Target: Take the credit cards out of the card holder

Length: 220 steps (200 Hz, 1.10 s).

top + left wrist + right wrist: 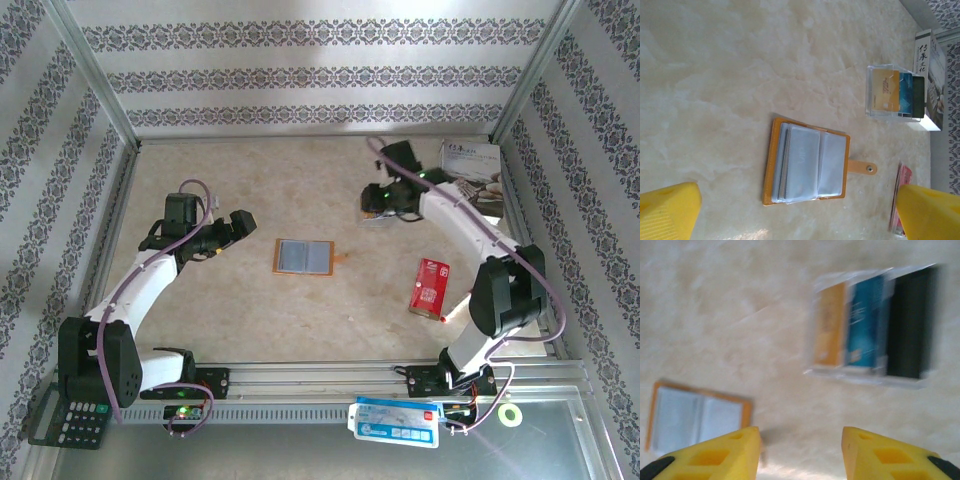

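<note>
The card holder [303, 257] lies opened flat near the middle of the table [200, 310], orange cover down and grey-blue sleeves facing up. We see it on the bare surface between the two arms.

Going down in size, we come first to the white book [472, 160] in the far right corner. Just beside it stands a clear box [894, 94] holding three upright cards [865, 325]: one tan, one teal, one dark. A red packet [430, 285] lies to the right, well apart from the holder.

The left gripper [240, 225] hangs just left of the holder, and we find its yellow fingers [667, 212] spread wide with nothing between them. The right gripper [378, 205] hovers to the far right of the holder, near the clear box. Its jaws stand apart and carry nothing.

Smallest of all, the holder's little tab [862, 167] sticks out from its right edge, flat on the table.
</note>
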### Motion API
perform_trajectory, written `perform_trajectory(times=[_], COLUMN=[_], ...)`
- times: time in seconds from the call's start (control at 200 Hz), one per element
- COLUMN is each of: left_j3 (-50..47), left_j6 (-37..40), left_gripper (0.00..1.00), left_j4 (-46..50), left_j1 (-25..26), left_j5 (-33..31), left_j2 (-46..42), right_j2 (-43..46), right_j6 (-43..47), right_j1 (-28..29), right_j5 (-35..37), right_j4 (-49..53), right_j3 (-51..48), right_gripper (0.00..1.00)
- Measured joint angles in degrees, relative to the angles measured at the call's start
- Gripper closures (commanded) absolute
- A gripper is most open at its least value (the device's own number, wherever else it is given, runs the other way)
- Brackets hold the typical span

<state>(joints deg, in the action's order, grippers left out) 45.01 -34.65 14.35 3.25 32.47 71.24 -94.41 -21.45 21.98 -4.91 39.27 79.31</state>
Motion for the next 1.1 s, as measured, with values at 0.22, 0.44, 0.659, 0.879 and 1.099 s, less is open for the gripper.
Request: perform_trajectory(times=[0.22,0.44,0.659,0.879,1.099], left_j3=[-0.4,-0.4,-0.4,-0.4,-0.4], left_j6=[-1.4,-2.5,-2.2,-2.2,-2.2], left_gripper=[0.0,0.0,0.0,0.0,0.0], left_j4=[-0.6,-0.6,0.5,1.2,1.5], left_j1=[0.0,0.0,0.0,0.0,0.0], left_j5=[-1.5,-2.8,-4.6,-4.9,-4.9], left_j2=[-0.5,-1.0,-3.1,-3.5,-3.5], right_j2=[-2.3,-11.3,-17.9,-22.5,-26.3], right_j6=[-6.7,-11.8,-14.4,-14.4,-14.3], right_j1=[13.4,20.7,21.8,23.1,23.3], right_j5=[1.8,2.8,3.0,2.5,2.3], right_j4=[-3.2,-6.3,-6.5,-6.3,-4.1], right_j3=[-3.8,-1.1,1.9,7.7,11.9], right_gripper=[0.48,0.48,0.46,0.45,0.45])
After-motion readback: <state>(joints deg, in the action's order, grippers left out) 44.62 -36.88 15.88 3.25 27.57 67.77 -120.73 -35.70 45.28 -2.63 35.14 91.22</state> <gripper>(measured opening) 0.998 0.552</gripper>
